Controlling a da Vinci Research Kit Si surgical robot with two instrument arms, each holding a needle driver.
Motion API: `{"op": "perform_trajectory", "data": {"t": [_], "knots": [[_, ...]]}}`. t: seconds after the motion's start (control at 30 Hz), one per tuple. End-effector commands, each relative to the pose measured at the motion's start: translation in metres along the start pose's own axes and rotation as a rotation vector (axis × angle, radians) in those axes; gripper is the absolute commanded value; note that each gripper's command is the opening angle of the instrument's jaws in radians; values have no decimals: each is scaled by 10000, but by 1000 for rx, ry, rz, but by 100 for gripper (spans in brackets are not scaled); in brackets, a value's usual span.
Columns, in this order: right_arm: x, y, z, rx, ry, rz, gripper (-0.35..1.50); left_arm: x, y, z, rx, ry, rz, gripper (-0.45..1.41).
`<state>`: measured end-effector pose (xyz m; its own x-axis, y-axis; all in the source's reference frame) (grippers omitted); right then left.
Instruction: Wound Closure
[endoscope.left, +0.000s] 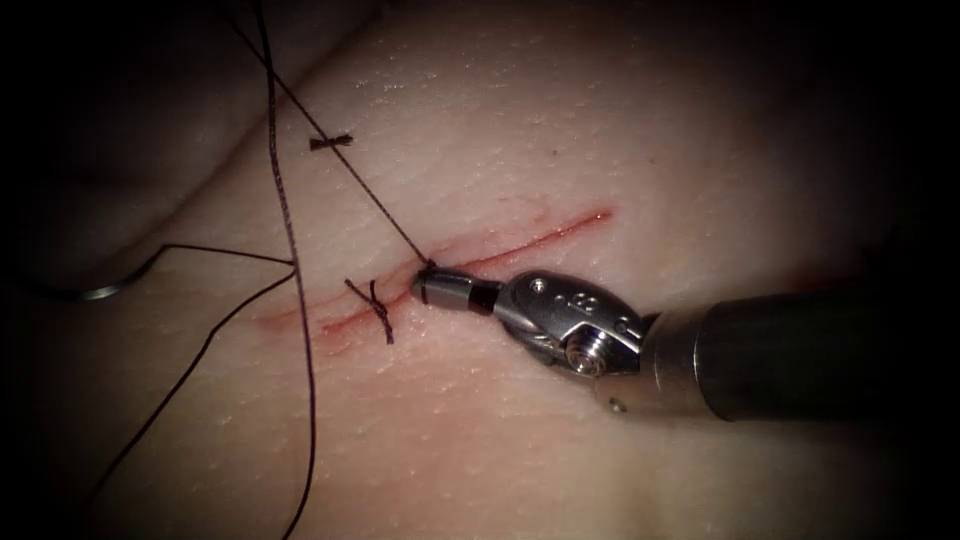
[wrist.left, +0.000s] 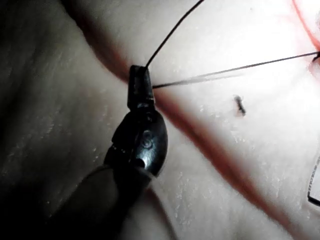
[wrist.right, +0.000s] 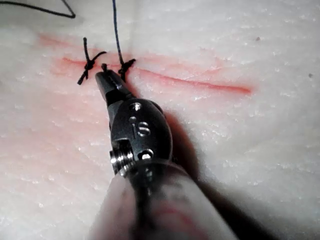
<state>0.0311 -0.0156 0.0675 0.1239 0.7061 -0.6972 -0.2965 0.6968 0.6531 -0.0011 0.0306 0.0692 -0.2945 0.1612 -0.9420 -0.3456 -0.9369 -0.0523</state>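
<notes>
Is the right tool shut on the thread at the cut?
Shut on it: the right tool has its jaws closed at the cut, pinching the thread beside the knot, which runs taut away to the left tool.

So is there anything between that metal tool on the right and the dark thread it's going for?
Nothing visible. The right tool already has its jaws shut on the thread at the cut, beside the finished knot. The left tool holds the same thread. The needle lies free on the tissue, far left.
</notes>
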Motion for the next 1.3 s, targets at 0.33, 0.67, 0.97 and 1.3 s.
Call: {"op": "perform_trajectory", "data": {"t": [0.33,0.67,0.97,1.3], "knots": [[-24,-9,-6,19,-10,-37,-35,-19,-5,10,9,-10,19,-45],[-24,-10,-5,27,-8,-67,-35,-25,-19,14,19,-23,21,-45],[-31,-13,-4,44,-8,-83,-35,-32,-35,5,29,-21,27,-45],[-42,-16,-3,54,-18,-96,-35,-35,-38,-1,41,-27,28,-45]]}}
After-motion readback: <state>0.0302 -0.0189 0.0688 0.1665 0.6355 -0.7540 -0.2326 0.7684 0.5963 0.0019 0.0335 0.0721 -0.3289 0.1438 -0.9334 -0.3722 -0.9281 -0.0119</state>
